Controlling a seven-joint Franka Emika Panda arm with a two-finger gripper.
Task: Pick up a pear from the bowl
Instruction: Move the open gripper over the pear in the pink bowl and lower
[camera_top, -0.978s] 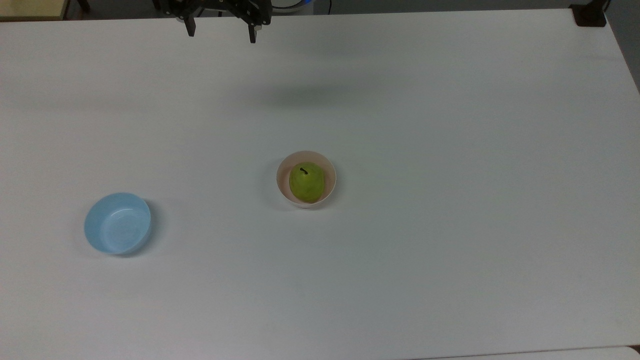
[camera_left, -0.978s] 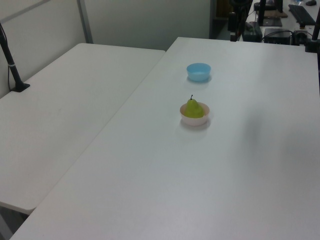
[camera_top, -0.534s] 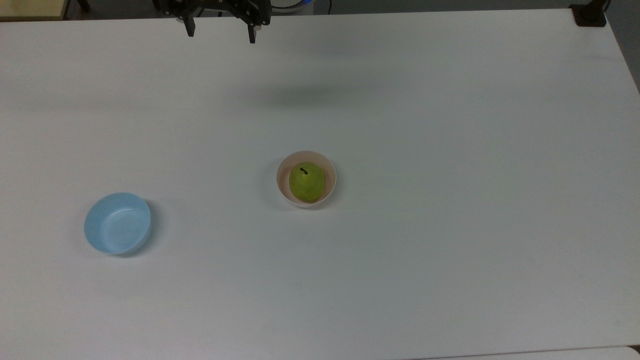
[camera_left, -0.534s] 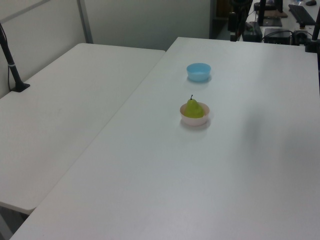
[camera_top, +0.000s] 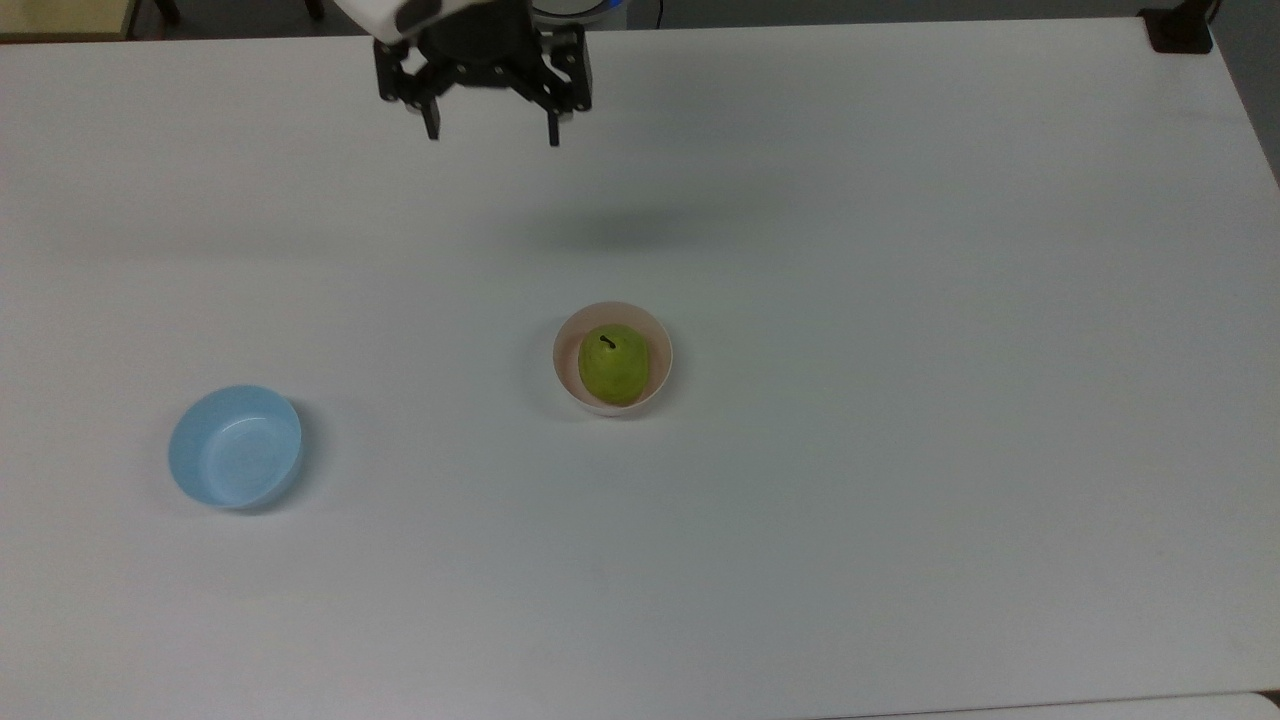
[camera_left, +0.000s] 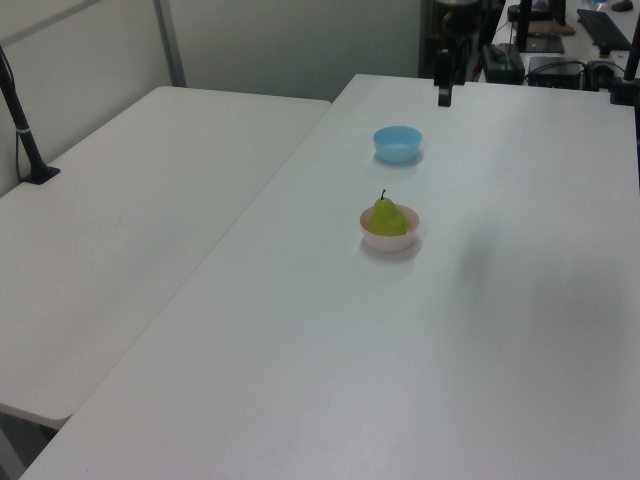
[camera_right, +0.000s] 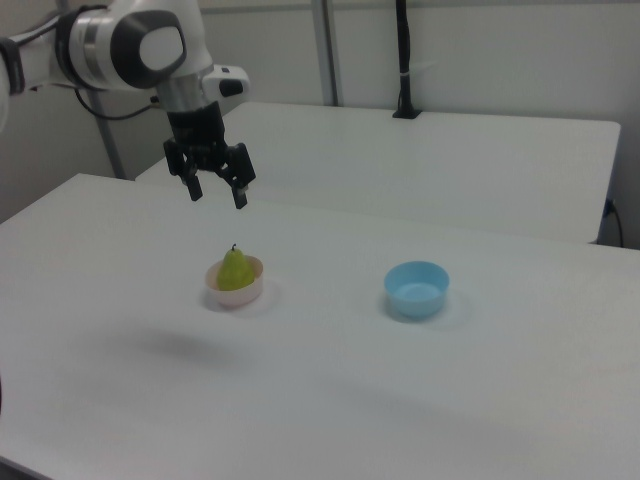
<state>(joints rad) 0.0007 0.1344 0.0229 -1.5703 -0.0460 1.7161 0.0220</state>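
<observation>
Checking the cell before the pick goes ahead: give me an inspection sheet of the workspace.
Surface: white table, bare apart from two bowls.
Job's things: pear sits upright, stem up, in the pink bowl, near the table's middle.
Clutter: light blue bowl, holding nothing, apart from the pink bowl, toward the top view's left.
Grippers: claw open, holding nothing, in the air well short of the pear.
Cables: dark cable behind the arm in the right view.
Surroundings: second white table alongside; black post clamped at its far edge.
</observation>
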